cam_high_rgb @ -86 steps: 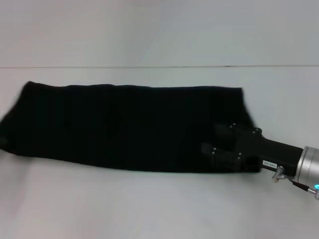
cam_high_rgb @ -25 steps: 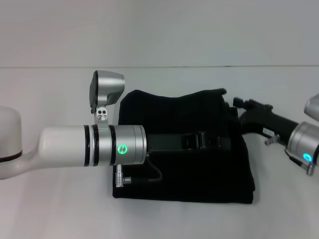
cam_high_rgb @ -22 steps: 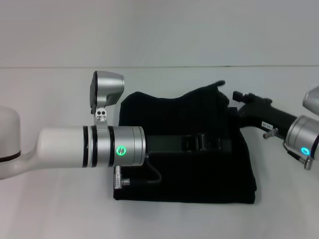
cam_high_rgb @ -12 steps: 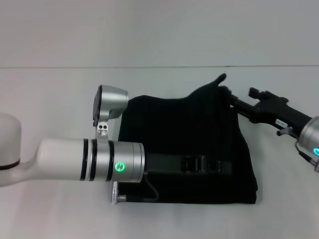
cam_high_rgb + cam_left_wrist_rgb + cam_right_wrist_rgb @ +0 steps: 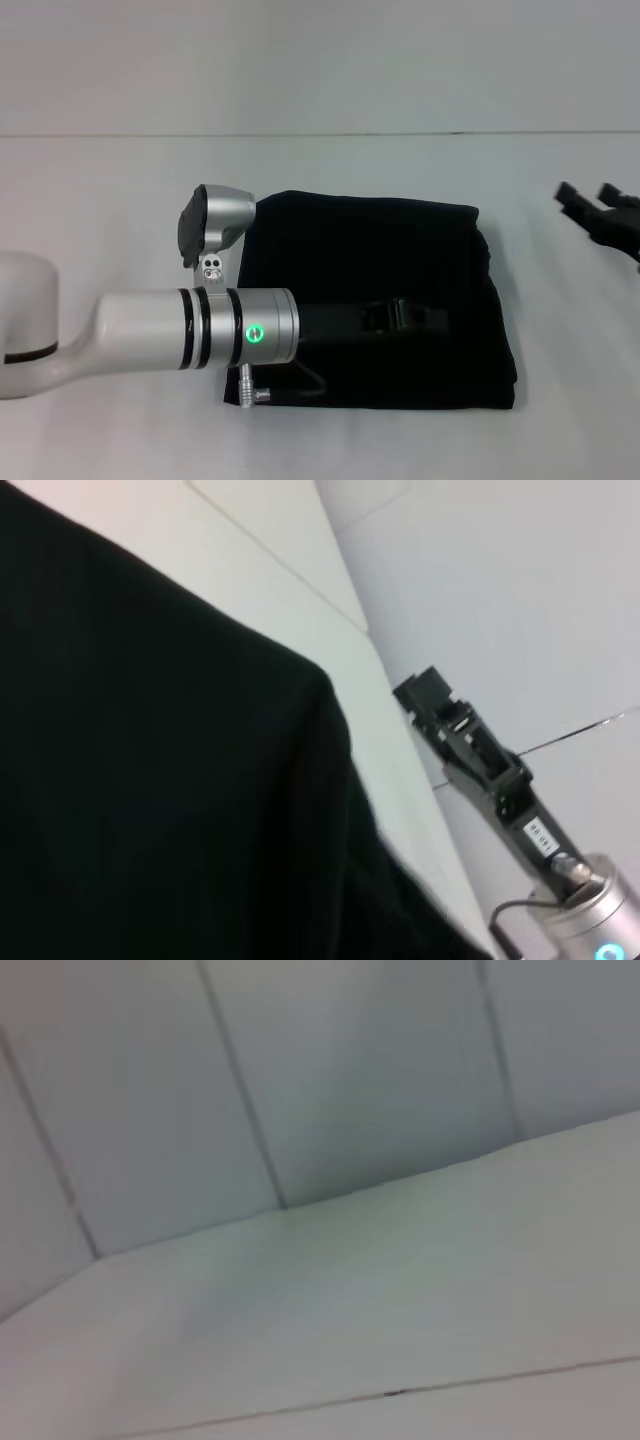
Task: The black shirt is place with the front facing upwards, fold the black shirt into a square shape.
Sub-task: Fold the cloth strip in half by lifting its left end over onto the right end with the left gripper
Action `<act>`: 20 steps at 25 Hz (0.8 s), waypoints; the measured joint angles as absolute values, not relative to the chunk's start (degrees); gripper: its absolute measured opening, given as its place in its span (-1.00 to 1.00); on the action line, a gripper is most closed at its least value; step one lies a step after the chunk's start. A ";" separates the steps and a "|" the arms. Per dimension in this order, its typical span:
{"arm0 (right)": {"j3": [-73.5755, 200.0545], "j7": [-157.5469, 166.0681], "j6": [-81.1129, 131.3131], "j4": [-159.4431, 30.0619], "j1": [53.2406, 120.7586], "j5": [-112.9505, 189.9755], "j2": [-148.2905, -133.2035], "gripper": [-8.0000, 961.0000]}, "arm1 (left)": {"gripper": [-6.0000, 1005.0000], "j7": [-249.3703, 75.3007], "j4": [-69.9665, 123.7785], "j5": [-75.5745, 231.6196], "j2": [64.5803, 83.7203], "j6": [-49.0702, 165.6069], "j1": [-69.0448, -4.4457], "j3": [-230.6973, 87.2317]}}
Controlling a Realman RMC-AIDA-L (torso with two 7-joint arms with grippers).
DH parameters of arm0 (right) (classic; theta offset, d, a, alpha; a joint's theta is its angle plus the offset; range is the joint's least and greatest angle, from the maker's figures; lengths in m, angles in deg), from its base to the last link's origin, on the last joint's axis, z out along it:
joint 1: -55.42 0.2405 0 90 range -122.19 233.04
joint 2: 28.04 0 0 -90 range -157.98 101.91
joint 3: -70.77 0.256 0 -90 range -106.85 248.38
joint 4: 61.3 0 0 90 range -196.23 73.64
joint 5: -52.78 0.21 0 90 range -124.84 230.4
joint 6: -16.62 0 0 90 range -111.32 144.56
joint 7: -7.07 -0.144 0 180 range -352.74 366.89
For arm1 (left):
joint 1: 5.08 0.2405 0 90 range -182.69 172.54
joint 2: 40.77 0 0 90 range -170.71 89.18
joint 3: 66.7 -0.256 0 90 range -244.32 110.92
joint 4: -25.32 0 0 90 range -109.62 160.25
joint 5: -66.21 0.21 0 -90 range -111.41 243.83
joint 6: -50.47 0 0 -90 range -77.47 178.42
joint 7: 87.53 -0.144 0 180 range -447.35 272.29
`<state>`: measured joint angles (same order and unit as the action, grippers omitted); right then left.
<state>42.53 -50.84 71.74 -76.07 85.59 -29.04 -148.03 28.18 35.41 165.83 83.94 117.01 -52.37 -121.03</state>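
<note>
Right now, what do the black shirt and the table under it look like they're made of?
The black shirt looks like soft matte cloth, probably cotton knit: it lies in limp layers with rounded folded edges and no shine. The table looks like a hard, smooth white board, maybe laminate, with a faint sheen. The left end effector rests over the shirt; the right end effector is off it.

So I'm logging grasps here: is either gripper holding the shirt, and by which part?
The right gripper is open and clear of the folded black cloth shirt, holding nothing. The left gripper lies over the shirt; whether it grips cannot be told.
</note>
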 joint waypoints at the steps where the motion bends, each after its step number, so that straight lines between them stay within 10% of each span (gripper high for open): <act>1: 43.15 -50.84 71.96 -76.07 85.24 -29.03 -148.02 0.56 | -0.91 27.68 34.91 165.01 83.95 117.06 -52.51 -121.10; 15: 41.73 -49.95 82.69 -75.65 82.40 -32.15 -147.90 0.55 | -0.43 22.56 41.36 160.52 82.98 135.02 -47.56 -123.50; 20: 36.05 -47.99 93.51 -75.76 82.11 -37.85 -147.96 0.55 | 0.22 22.53 48.71 160.09 81.36 134.88 -40.75 -121.49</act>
